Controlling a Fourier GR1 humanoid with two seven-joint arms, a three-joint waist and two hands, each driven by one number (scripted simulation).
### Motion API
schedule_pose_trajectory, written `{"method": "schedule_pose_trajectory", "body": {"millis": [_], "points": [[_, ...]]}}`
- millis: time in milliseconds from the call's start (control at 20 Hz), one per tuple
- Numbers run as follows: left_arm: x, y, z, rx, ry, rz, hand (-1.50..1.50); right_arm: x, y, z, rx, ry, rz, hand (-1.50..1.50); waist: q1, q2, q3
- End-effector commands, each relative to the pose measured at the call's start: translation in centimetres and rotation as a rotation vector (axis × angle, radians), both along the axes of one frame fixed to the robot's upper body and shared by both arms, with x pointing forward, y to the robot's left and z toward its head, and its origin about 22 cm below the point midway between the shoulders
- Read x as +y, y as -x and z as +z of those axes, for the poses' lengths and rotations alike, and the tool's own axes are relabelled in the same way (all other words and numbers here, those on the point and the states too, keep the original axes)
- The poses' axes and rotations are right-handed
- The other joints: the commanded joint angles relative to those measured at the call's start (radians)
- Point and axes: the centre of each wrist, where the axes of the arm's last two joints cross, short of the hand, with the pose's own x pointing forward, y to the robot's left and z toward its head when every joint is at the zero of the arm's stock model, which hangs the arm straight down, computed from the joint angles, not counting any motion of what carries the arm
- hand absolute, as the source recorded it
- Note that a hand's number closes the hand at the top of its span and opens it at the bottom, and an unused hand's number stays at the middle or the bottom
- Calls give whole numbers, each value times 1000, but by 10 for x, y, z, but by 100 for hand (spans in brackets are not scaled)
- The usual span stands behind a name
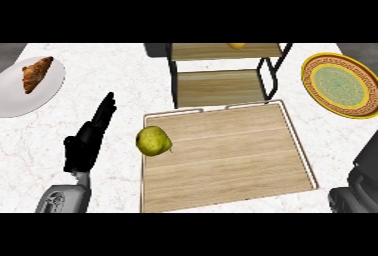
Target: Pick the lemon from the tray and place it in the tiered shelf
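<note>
Left hand (87, 137) is raised above the marble counter (111, 75), fingers straight and holding nothing; the lemon (153, 140), a yellow-green dimpled oval, sits just to its right on the left edge of the pale wooden tray (236, 165), probably within a short reach. The tiered shelf (221, 75), wood boards in a thin black frame, stands beyond the tray. Right hand (362, 185) shows only as a dark mass at the far edge; its state cannot be told.

A white marble-look worktop (111, 65) with faint grey veining carries a light wooden tray (229, 160), its grain matt and its rim a thin pale metal wire. Behind stands a black metal-framed tiered shelf (221, 85) with wood-grain boards. A smooth white plate (22, 97) lies at left, a glossy yellow-rimmed green patterned plate (341, 85) at right. The yellow-green fruit (153, 141) looks dimpled and slightly shiny.
</note>
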Motion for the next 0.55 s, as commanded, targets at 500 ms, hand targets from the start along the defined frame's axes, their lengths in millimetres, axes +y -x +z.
{"method": "schedule_pose_trajectory", "body": {"millis": [500], "points": [[5,4,-7,-3,1,27,0,-103,134,-36,257,6,36,-150,-32,-2,1]]}}
